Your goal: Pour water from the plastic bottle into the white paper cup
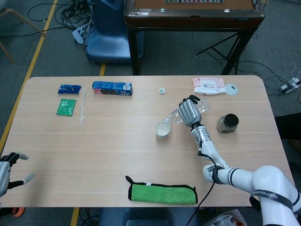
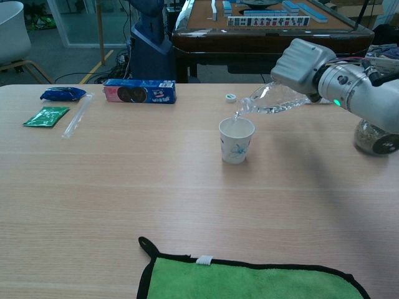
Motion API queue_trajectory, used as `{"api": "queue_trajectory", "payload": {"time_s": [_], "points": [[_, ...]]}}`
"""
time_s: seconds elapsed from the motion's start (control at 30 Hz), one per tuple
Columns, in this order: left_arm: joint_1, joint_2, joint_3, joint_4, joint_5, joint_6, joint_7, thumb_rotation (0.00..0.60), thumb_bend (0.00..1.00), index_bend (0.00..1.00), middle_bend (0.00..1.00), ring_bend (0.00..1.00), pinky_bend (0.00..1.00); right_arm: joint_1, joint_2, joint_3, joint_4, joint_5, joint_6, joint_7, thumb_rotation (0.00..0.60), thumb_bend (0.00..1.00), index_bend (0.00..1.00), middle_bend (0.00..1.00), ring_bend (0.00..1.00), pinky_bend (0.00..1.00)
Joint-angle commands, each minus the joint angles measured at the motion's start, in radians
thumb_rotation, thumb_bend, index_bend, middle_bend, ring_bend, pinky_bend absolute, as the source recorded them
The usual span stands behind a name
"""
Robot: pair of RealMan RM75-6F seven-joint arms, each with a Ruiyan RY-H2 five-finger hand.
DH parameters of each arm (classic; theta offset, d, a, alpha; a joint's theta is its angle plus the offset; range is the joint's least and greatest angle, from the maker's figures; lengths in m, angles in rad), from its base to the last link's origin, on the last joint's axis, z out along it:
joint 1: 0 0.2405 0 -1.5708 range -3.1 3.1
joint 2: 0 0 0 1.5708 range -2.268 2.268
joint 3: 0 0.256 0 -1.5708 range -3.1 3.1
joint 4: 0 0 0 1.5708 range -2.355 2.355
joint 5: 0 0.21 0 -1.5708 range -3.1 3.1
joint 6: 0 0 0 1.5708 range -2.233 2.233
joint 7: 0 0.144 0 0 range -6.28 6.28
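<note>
right hand (image 2: 301,61) gripping clear plastic bottle (image 2: 274,99), tilting mouth over white paper cup (image 2: 237,140) | left hand (image 1: 8,168) hanging open off desk's near-left corner

head cam overhead, chest cam low, near

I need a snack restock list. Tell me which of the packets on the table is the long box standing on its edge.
The blue and pink cookie box, standing on its long edge at the far side. The small blue packet and green sachet lie flat.
</note>
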Motion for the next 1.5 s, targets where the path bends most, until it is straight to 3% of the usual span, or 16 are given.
{"api": "queue_trajectory", "payload": {"time_s": [0.03,0.23,0.4,0.73,1.0,1.23,1.5], "points": [[0.000,-0.001,0.000,0.000,0.000,0.000,0.001,0.600,0.06,0.43,0.39,0.43,0.70,-0.020,-0.003,0.022,-0.002,0.012,-0.007,0.067,0.600,0.32,0.60,0.62,0.51,0.50],[-0.001,-0.001,0.000,0.002,-0.001,-0.002,0.002,0.600,0.06,0.43,0.39,0.43,0.70,-0.067,-0.014,0.077,0.001,0.020,-0.035,0.285,0.600,0.32,0.60,0.62,0.51,0.50],[-0.002,-0.003,0.001,0.003,-0.003,-0.005,0.005,0.600,0.06,0.43,0.39,0.43,0.70,-0.105,-0.017,0.090,0.016,-0.048,-0.049,0.487,0.600,0.32,0.60,0.62,0.51,0.51],[-0.003,-0.006,0.003,0.005,-0.001,-0.008,0.014,0.600,0.06,0.43,0.39,0.43,0.70,-0.209,-0.053,0.111,0.063,-0.228,-0.022,1.017,0.600,0.32,0.60,0.60,0.50,0.51],[-0.004,-0.011,0.004,0.011,0.008,-0.004,0.009,0.600,0.06,0.43,0.39,0.43,0.70,-0.293,-0.074,0.128,0.078,-0.299,-0.019,1.412,0.600,0.32,0.60,0.58,0.49,0.51],[-0.006,-0.014,0.005,0.015,0.005,-0.010,0.013,0.600,0.06,0.42,0.39,0.43,0.70,-0.346,-0.075,0.116,0.093,-0.358,-0.023,1.639,0.600,0.32,0.60,0.56,0.47,0.51],[-0.007,-0.014,0.007,0.011,-0.001,-0.018,0.021,0.600,0.06,0.42,0.39,0.43,0.70,-0.371,-0.091,0.096,0.144,-0.413,-0.037,1.777,0.600,0.32,0.60,0.54,0.45,0.51]]}}
